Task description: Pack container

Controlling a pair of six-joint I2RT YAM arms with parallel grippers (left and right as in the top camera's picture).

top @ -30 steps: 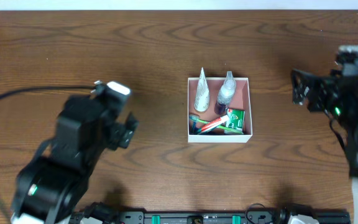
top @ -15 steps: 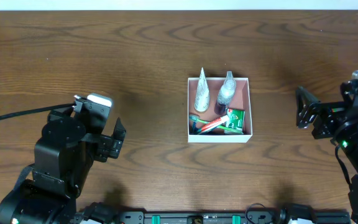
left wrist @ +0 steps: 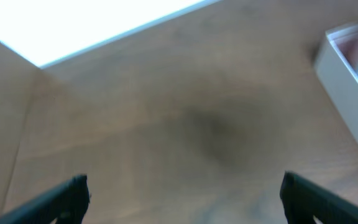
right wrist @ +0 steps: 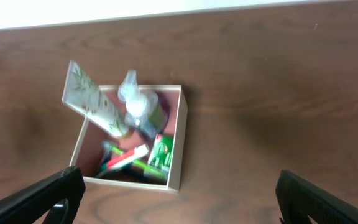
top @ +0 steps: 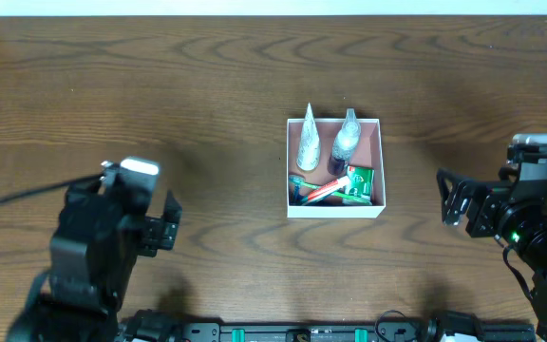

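Observation:
The container is a square white box with a pink-brown inside at the table's middle. It holds a white tube, a clear bottle, a green packet and toothbrushes. It also shows in the right wrist view and at the right edge of the left wrist view. My left gripper is open and empty, well left of the container. My right gripper is open and empty, to the right of it.
The brown wooden table lies all round the container. Its far edge meets a white surface at the top of the overhead view. A black cable runs off to the left of the left arm.
Both arms have pulled back toward the front edge of the table, the left one also away from the container. The container and its contents have not moved.

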